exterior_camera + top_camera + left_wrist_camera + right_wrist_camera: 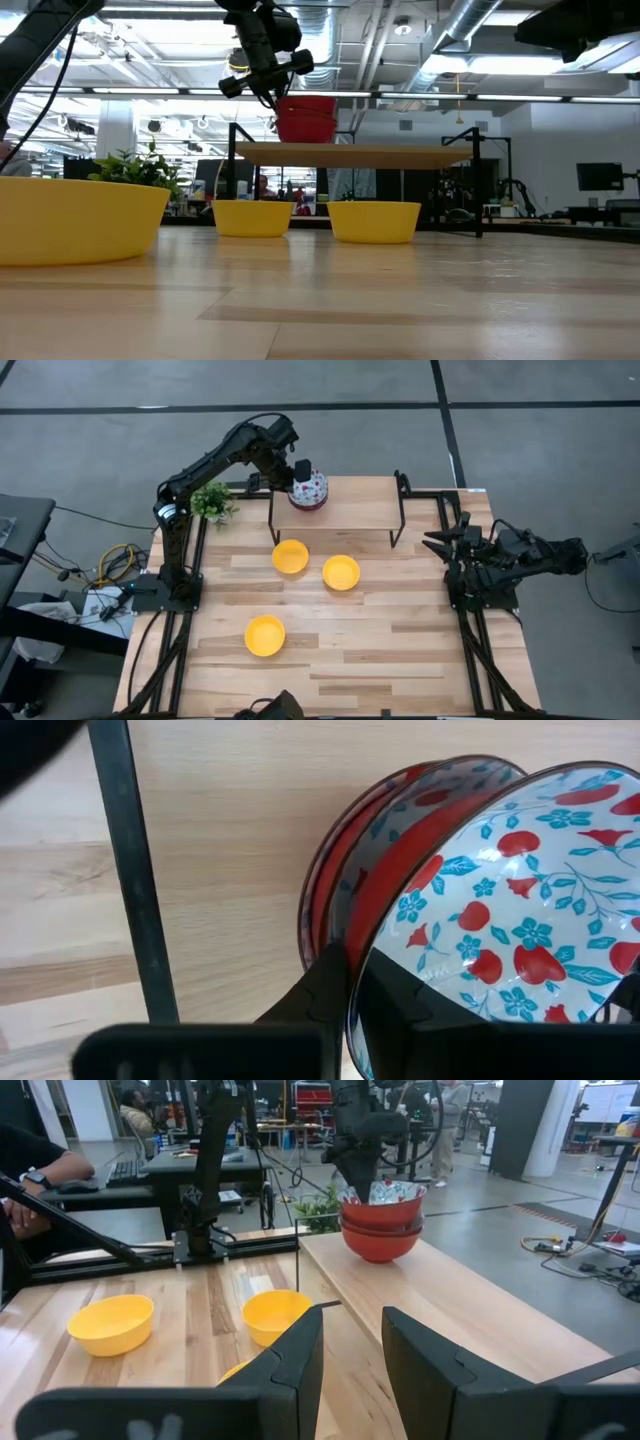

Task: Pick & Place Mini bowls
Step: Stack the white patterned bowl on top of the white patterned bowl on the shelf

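Observation:
Three white floral bowls with red outsides point(308, 490) stand nested on a raised wooden shelf point(360, 510) at the table's far side; the right wrist view shows the stack point(380, 1225) as well. My left gripper point(350, 970) is over that stack and shut on the top bowl. Three yellow bowls rest on their bases on the table: two near the middle point(290, 556) point(341, 572) and one nearer point(265, 635). My right gripper point(440, 543) waits open at the table's right edge. My left gripper holds the top floral bowl by its rim point(365, 945), on the side toward the table's left. The rim is pinched with one finger point(400, 1010) inside the bowl and one point(320, 990) outside. The fingers come from above, pointing down. The bowl tilts a little, still nested in the bowl beneath point(330, 890).
A small green plant point(212, 502) stands at the table's far left corner beside the shelf. The shelf stands on thin black legs point(398, 520). Bare wood lies in the table's near right part point(400, 650). A person sits beyond the table point(30, 1170).

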